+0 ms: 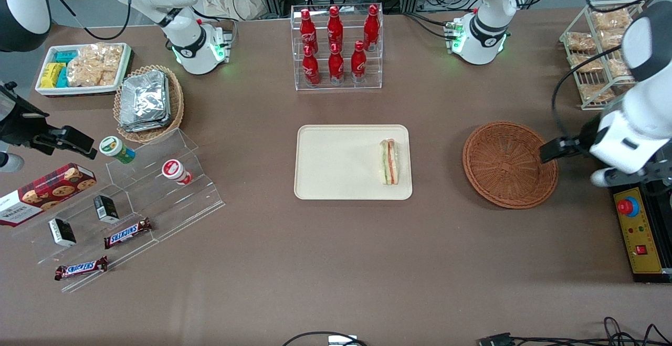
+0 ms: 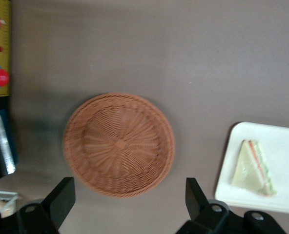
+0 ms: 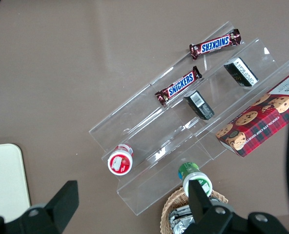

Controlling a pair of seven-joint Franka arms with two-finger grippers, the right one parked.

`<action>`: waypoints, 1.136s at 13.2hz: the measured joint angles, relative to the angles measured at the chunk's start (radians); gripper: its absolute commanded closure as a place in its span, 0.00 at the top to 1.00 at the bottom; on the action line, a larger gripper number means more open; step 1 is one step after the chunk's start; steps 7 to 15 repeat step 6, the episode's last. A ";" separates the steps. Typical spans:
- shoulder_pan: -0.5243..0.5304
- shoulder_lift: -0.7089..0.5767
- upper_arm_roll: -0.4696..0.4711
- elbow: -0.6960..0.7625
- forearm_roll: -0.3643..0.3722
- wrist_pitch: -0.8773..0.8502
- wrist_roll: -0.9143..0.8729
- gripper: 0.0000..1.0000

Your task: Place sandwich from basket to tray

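The sandwich [image 1: 389, 161] lies flat on the tray [image 1: 336, 178], close along the short edge that faces the basket [image 1: 509, 164], its long axis running parallel to that edge, from the edge nearer the front camera toward the edge farther from it; the filling layers show red, orange and green along one side; judged from how things lie, the transfer is already done, for the basket holds nothing and the wedge rests wholly within the tray's rim. The gripper [image 2: 127, 204] hangs above the table at the basket's edge toward the working arm's end, with its two black fingers [image 2: 61, 197] spread wide and nothing between them; in the wrist view the basket fills the gap beneath them. From the gripper the sandwich lies past the whole width of the basket, toward the parked arm's end of the table, well apart; the left arm is the nearer of the two to it. Nothing remains to be moved from the basket to the tray, and the open gripper is well clear of the basket rim below. By count: one sandwich, one tray, one reddish-brown basket; elsewhere, six red bottles [image 1: 336, 41] in a clear rack and two Snickers bars [image 1: 127, 233] on the clear stepped stand.
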 measured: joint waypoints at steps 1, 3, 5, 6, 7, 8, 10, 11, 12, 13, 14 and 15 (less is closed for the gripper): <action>-0.037 -0.030 0.058 -0.001 -0.003 -0.025 0.042 1.00; -0.094 -0.077 0.134 -0.004 -0.005 -0.059 0.130 1.00; -0.129 -0.110 0.175 -0.008 -0.006 -0.084 0.168 1.00; -0.137 -0.119 0.181 -0.011 -0.007 -0.090 0.174 1.00; -0.137 -0.119 0.181 -0.011 -0.007 -0.090 0.174 1.00; -0.137 -0.119 0.181 -0.011 -0.007 -0.090 0.174 1.00; -0.137 -0.119 0.181 -0.011 -0.007 -0.090 0.174 1.00; -0.137 -0.119 0.181 -0.011 -0.007 -0.090 0.174 1.00; -0.137 -0.119 0.181 -0.011 -0.007 -0.090 0.174 1.00; -0.137 -0.119 0.181 -0.011 -0.007 -0.090 0.174 1.00; -0.137 -0.119 0.181 -0.011 -0.007 -0.090 0.174 1.00; -0.137 -0.119 0.181 -0.011 -0.007 -0.090 0.174 1.00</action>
